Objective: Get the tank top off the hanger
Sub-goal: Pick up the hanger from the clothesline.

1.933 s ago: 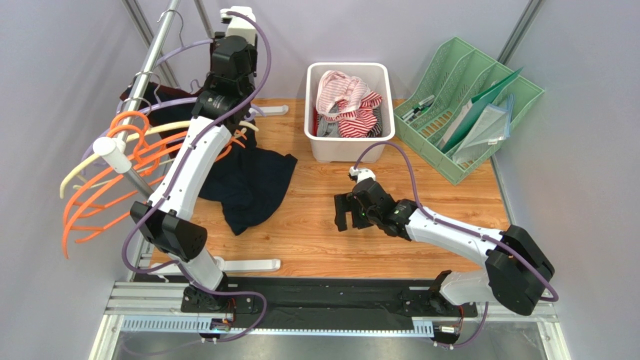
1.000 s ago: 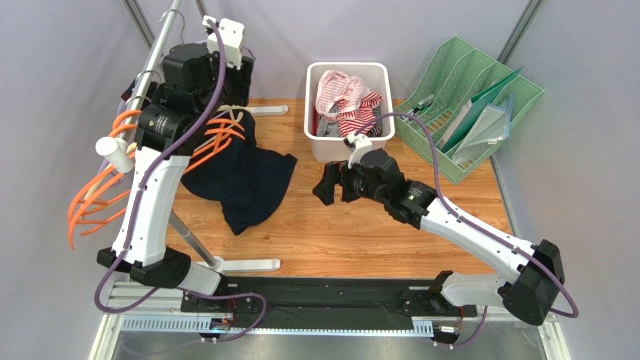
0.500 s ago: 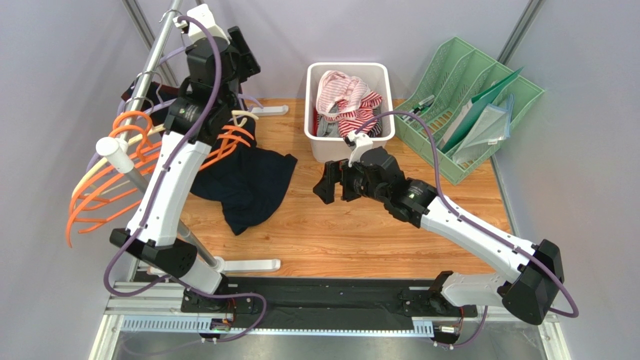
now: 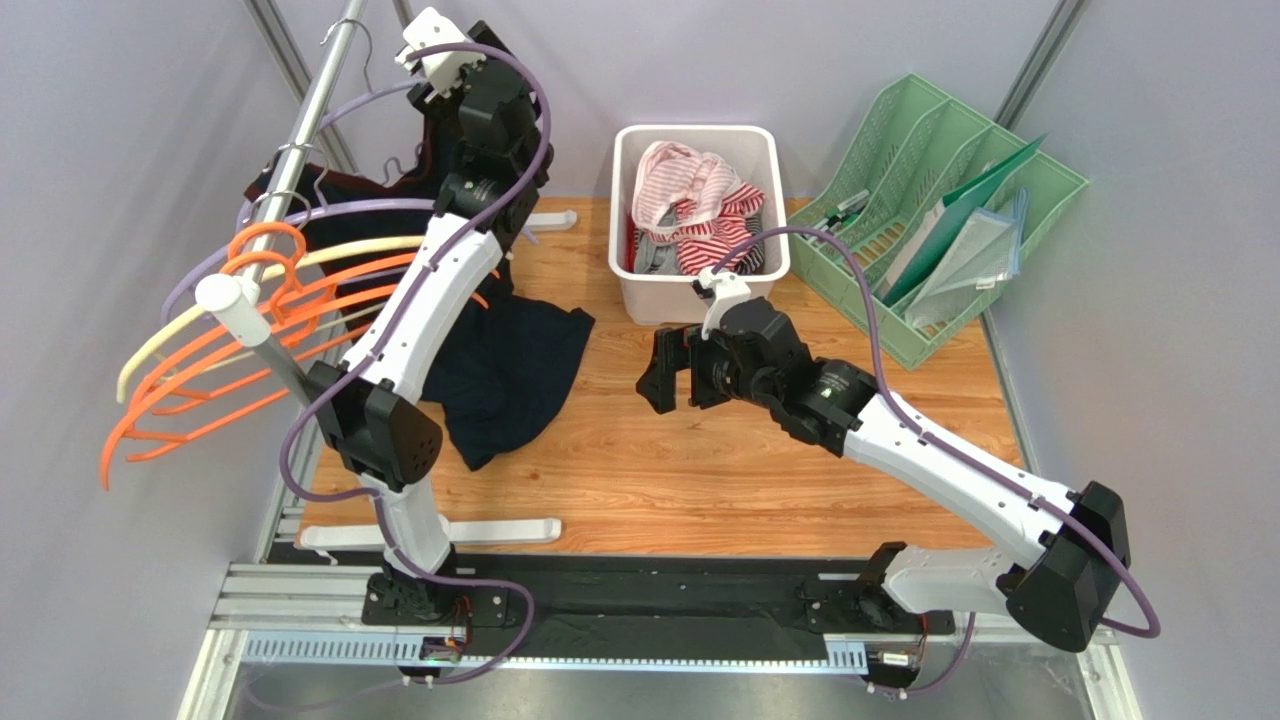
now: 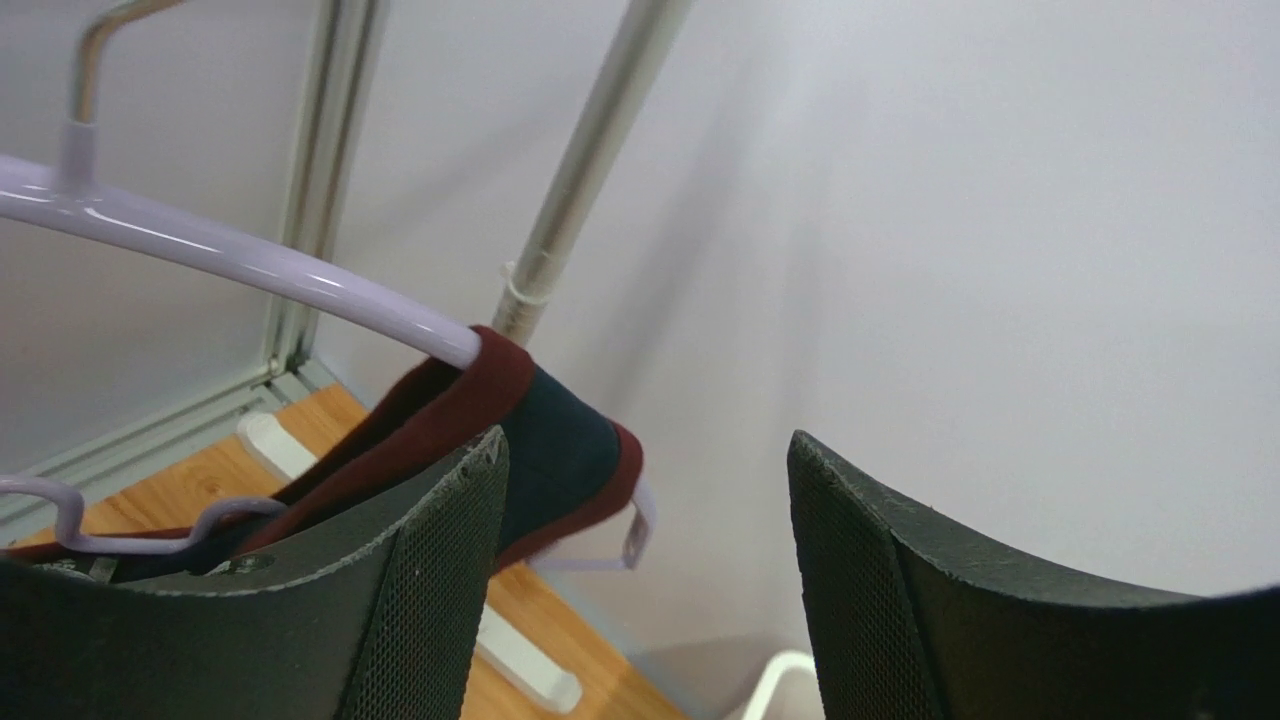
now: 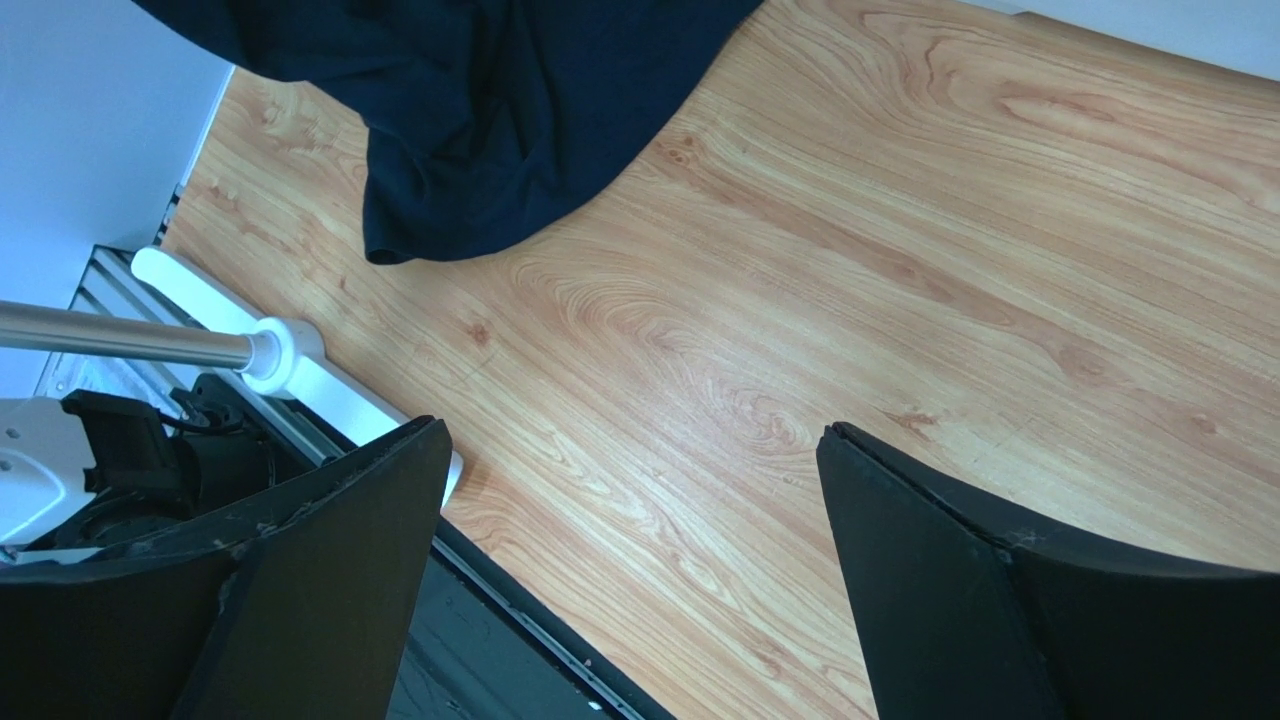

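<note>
Since the earlier frame, the left arm's wrist has turned nearly in place, and the orange hangers (image 4: 196, 390) have shifted on the rail (image 4: 301, 135). The right arm has risen.

- Tank top (image 4: 504, 368): dark navy with maroon trim. Most of it lies heaped on the wooden table (image 4: 781, 465), left of the bin. Its upper part rises toward the rail, and one strap sits over the arm of the lavender hanger (image 5: 226, 255). That hanger hangs on the rail, left of the bin and farther back.
- Left gripper (image 5: 646, 458): raised, left of the bin's far corner, near the hanger. The jaws are spread and nothing is pinched. The strap lies beyond the fingers, not between them.
- Right gripper (image 4: 679, 371): just in front of the bin, over bare wood. The jaws are spread wide and empty. The tank top's hem lies off to its left.
- The bin holds red-and-white striped clothing (image 4: 694, 203).
- Green file rack (image 4: 939, 210): right of the bin.
- The orange hangers sit far left of the bin.
</note>
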`<state>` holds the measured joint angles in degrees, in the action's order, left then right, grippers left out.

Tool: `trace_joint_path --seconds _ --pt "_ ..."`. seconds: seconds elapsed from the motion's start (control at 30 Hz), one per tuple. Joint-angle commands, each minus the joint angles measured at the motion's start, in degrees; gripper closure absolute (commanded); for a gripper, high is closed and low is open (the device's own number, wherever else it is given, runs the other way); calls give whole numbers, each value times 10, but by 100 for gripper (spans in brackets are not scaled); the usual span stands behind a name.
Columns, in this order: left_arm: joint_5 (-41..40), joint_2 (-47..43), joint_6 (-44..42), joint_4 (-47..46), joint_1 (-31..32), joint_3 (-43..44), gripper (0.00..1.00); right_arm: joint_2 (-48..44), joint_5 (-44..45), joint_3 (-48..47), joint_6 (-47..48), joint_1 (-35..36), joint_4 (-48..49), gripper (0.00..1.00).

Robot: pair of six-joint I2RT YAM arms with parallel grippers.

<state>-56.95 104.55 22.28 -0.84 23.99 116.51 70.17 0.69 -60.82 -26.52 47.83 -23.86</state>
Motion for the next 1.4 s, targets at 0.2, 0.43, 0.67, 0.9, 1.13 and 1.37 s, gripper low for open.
trace_joint_path --seconds 0.2,0.43,0.67,0.9,1.13,1.37 --pt "-123 -5 -174 -291 -4 -50 29 29 26 -20 18 2 -6 0" --pt "-141 -15 -141 -256 -35 -57 30 51 2 -16 3 2 10 0" --pt "-109 -32 47 -102 -73 -57 32 58 1 -16 0 2 15 0" --pt "-98 -27 -10 -209 -80 -70 34 66 -18 -19 1 2 21 0" --pt "-77 -28 -47 -321 -86 -117 43 73 -26 -22 2 2 21 0" --pt "-65 -19 -115 -461 -86 -131 44 72 -18 -17 9 1 19 0"
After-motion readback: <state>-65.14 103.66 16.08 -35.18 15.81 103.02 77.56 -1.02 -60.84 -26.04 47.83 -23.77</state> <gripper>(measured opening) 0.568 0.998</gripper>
